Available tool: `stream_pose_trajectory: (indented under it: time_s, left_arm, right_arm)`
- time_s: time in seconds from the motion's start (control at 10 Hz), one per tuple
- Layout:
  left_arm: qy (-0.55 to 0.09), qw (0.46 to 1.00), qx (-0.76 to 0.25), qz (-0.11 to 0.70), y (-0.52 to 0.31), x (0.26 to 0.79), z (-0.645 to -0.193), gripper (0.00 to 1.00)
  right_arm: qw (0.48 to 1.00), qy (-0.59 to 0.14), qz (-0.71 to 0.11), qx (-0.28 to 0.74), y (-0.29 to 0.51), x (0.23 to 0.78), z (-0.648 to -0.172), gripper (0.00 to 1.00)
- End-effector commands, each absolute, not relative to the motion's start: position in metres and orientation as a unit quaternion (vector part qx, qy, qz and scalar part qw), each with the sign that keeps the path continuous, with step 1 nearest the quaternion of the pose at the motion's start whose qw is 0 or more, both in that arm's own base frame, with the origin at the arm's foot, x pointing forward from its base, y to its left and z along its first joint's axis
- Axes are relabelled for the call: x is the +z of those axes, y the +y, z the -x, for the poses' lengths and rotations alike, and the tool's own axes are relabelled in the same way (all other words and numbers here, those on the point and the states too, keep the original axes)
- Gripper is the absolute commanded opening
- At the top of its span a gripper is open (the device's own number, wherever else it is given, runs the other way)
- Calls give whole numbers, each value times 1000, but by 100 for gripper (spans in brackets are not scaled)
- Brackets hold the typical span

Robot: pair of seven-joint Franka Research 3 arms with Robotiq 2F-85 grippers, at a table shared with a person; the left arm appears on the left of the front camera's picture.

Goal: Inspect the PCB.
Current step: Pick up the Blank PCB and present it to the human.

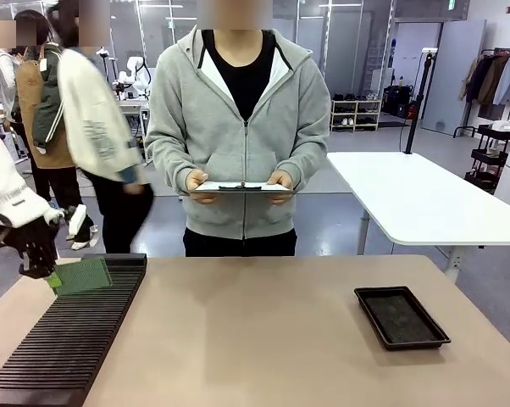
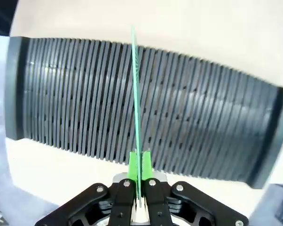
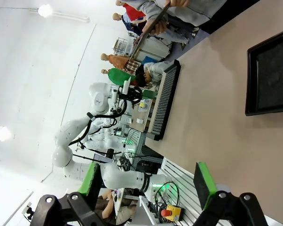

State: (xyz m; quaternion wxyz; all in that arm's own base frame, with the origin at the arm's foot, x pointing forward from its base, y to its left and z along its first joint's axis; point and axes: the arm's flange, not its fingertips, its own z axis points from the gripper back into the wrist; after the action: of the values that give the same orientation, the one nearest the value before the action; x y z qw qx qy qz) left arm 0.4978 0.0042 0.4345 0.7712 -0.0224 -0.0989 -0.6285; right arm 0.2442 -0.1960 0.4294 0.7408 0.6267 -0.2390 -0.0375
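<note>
The PCB (image 1: 85,275), a thin green board, is pinched at its left edge by my left gripper (image 1: 50,273), just over the far end of the black slotted rack (image 1: 69,339). In the left wrist view the PCB (image 2: 136,94) stands edge-on, rising from between the green pads (image 2: 131,165), which are shut on it above the rack's slots (image 2: 202,132). My right gripper (image 3: 146,183) is open with nothing between its fingers, high above the table.
A person across the table holds a grey clipboard (image 1: 242,186) in both hands. A shallow black tray (image 1: 401,316) lies on the right of the table, also seen as the tray (image 3: 271,75) from the right wrist. A white table (image 1: 416,199) stands behind.
</note>
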Motion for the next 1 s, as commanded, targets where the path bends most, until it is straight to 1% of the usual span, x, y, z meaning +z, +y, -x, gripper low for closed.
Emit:
stream_pose_trajectory:
  time_s: [0.0, 0.1, 0.2, 0.3, 0.4, 0.5, 0.9]
  left_arm:
    - [-149, 795, -585, 61, 2, 469, -475, 0]
    - [-164, 807, -560, 89, 3, 474, -467, 0]
    - [-141, 820, -545, 103, 5, 471, -465, 0]
    - [-148, 826, -526, 140, 10, 469, -463, 0]
    - [-148, 810, -553, 129, 15, 463, -461, 0]
    - [-146, 814, -552, 104, 8, 479, -464, 0]
    - [-146, 814, -552, 104, 8, 479, -464, 0]
  right_arm:
    - [739, -244, -628, -34, -197, 432, -244, 100]
    - [739, -244, -628, -34, -197, 432, -244, 100]
    - [739, -244, -628, -34, -197, 432, -244, 100]
    - [739, -244, -628, -34, -197, 432, -244, 100]
    - [739, -244, -628, -34, -197, 432, -244, 100]
    - [739, -244, -628, -34, -197, 432, -244, 100]
    - [739, -244, -628, -34, -197, 432, -244, 100]
